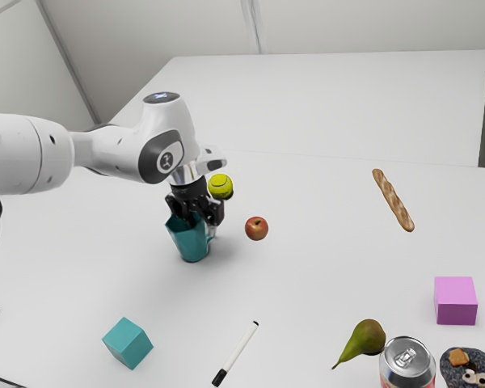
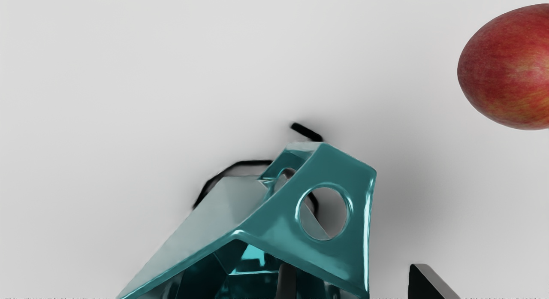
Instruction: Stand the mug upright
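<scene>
The teal mug (image 1: 191,241) stands on the table with its mouth facing up toward my hand; whether it leans slightly I cannot tell. My gripper (image 1: 196,215) points down over its mouth in the exterior view. In the wrist view the gripper (image 2: 354,275) is open: one finger (image 2: 286,284) reaches inside the mouth of the mug (image 2: 266,230), and the other finger (image 2: 424,284) is outside, with a gap between it and the mug's wall. The handle side with its round hole lies between the two fingers. The lower part of the inner finger is hidden within the mug.
An apple (image 1: 256,228) lies close to the mug, and a tennis ball (image 1: 221,186) sits behind the hand. Farther off on the table (image 1: 307,275) are a teal cube (image 1: 128,343), a marker (image 1: 236,353), a pear (image 1: 362,340), a can (image 1: 406,364), a pink block (image 1: 455,300) and a baguette (image 1: 393,199).
</scene>
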